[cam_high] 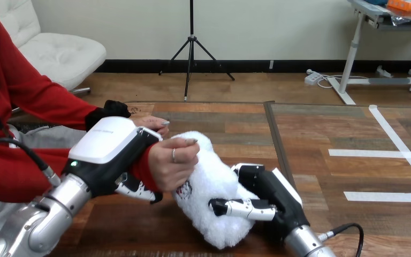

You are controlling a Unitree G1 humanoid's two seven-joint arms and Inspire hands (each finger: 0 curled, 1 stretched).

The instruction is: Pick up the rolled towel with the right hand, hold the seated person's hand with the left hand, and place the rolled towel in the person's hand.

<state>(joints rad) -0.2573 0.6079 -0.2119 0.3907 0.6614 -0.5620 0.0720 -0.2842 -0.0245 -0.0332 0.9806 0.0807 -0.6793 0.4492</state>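
Observation:
The rolled towel (208,187), white and fluffy, stands tilted above the table in the middle of the head view. My right hand (270,195) grips its lower right side, the thumb (241,208) lying across the front. The person's hand (172,160) closes over the towel's upper left part, fingers on its top. My left hand (107,155) wraps the person's wrist at the red sleeve from above, with its fingers (136,187) curled under it.
The person's other hand (152,122) is just behind my left hand. White tape strips (390,152) mark the table's right part. My right arm's cable (348,230) loops at the bottom right.

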